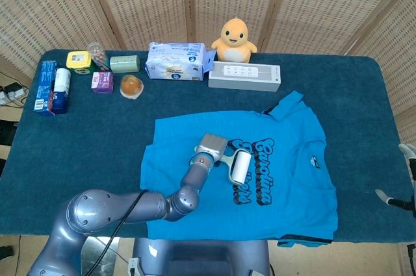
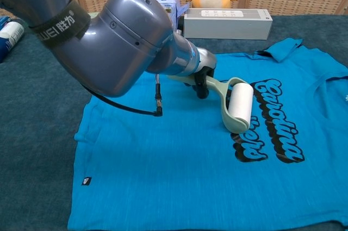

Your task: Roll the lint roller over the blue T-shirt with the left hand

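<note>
The blue T-shirt (image 1: 286, 178) (image 2: 163, 176) lies flat on the table, black lettering across its chest. A lint roller (image 1: 239, 167) (image 2: 240, 106) with a white roll and pale green frame lies on the shirt, its roll at the left edge of the lettering. My left hand (image 1: 209, 147) (image 2: 200, 73) grips the roller's handle; the forearm hides most of its fingers. Only a sliver of my right hand (image 1: 402, 188) shows at the right edge of the head view, off the shirt; its fingers cannot be read.
Along the far edge stand a grey power strip (image 1: 244, 76), a yellow plush duck (image 1: 235, 39), a wipes pack (image 1: 177, 61), and small boxes and jars (image 1: 97, 71). A blue box and bottle (image 1: 52, 86) sit far left. A cable (image 2: 156, 100) dangles from my left arm.
</note>
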`<state>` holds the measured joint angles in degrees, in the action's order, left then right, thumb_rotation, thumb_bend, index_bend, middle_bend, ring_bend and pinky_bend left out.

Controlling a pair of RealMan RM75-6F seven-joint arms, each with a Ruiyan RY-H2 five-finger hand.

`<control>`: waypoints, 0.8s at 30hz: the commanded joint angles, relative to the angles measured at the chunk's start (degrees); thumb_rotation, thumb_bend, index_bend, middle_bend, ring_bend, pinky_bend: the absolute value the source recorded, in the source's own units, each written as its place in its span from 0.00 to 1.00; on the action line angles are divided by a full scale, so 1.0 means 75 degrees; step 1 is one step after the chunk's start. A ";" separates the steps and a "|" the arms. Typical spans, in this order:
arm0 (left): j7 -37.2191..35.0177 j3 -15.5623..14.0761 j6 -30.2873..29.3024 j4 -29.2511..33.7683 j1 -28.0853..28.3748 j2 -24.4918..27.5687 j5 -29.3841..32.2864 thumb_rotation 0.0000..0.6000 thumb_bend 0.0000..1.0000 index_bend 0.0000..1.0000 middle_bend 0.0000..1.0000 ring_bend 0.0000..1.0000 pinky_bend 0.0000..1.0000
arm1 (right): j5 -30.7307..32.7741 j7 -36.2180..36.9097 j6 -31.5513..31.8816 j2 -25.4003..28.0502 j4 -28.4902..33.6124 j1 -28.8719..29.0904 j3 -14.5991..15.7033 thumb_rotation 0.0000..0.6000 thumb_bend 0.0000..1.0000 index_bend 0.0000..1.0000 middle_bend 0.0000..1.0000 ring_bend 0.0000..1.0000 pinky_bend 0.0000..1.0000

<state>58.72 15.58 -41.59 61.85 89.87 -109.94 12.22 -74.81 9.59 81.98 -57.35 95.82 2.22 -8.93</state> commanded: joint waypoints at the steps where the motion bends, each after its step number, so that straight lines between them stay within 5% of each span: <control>1: -0.0017 0.0001 -0.0105 0.0102 -0.0069 0.0019 -0.0141 1.00 0.74 0.98 0.96 0.87 0.97 | -0.0004 0.0007 0.0013 0.0007 0.0007 -0.0006 -0.0002 1.00 0.00 0.10 0.11 0.00 0.00; 24: -0.0090 -0.0230 -0.0378 0.0713 -0.0782 0.0542 -0.0469 1.00 0.74 0.98 0.96 0.87 0.97 | -0.0066 0.0003 0.0095 0.0039 0.0065 -0.0037 0.0002 1.00 0.00 0.10 0.11 0.00 0.00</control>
<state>58.18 14.04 -44.34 66.99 84.27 -106.12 8.89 -75.31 9.62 82.69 -57.05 96.31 1.94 -8.91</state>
